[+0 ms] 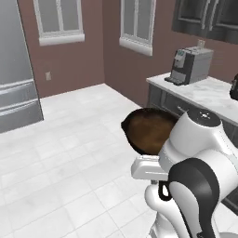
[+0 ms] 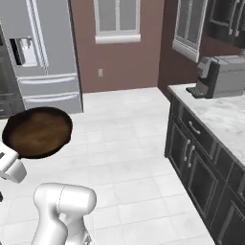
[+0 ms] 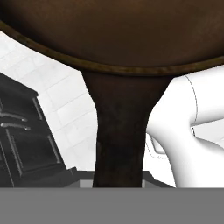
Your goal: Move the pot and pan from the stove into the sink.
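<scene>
The pan (image 3: 120, 87) rides high above the floor, its handle pinched in the claw; heavy, stiff, bowl-weighted, so it wants a firm grip.

Both base views look forward and down from behind the arm, across white floor tiles (image 1: 69, 139) toward a brown wall with windows (image 2: 117, 19). They share the marble counter (image 1: 209, 95) and its coffee machine (image 2: 220, 76). The hand view sits very close above the pan (image 3: 118, 39), looking along its handle (image 3: 120, 140).
</scene>
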Motion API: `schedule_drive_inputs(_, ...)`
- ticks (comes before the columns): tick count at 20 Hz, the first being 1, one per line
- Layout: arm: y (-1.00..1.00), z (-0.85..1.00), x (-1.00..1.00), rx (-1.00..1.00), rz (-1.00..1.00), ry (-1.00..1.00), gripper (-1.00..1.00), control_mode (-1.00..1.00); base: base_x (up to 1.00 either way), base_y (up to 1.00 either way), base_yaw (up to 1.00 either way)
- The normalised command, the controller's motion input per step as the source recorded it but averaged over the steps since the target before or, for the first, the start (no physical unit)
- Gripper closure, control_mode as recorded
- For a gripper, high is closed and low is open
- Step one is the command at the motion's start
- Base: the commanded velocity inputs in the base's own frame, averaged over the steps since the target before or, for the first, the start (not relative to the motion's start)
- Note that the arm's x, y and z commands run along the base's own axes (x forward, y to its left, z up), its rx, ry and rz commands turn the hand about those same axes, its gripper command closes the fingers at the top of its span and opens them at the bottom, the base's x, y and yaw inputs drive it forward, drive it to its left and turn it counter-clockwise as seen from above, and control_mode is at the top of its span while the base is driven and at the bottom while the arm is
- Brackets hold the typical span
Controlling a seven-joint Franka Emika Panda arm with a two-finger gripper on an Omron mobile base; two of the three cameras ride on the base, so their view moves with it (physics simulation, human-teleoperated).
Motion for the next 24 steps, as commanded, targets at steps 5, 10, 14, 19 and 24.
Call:
schedule_drive_inputs(5, 0.0, 0.0, 0.0, 0.0, 0.0, 0.0, 1.0, 1.0, 0.0, -0.2, -0.48)
schedule_drive_inputs(10, 0.0, 0.0, 0.0, 0.0, 0.0, 0.0, 1.0, 1.0, 0.01, -0.2, -0.48)
schedule_drive_inputs(14, 0.0, 0.0, 0.0, 0.0, 0.0, 0.0, 1.0, 1.0, 0.01, -0.2, -0.48)
schedule_drive_inputs(19, 0.0, 0.0, 0.0, 0.0, 0.0, 0.0, 1.0, 1.0, 0.01, -0.2, -0.48)
schedule_drive_inputs(24, 0.0, 0.0, 0.0, 0.0, 0.0, 0.0, 1.0, 1.0, 0.01, -0.21, -0.48)
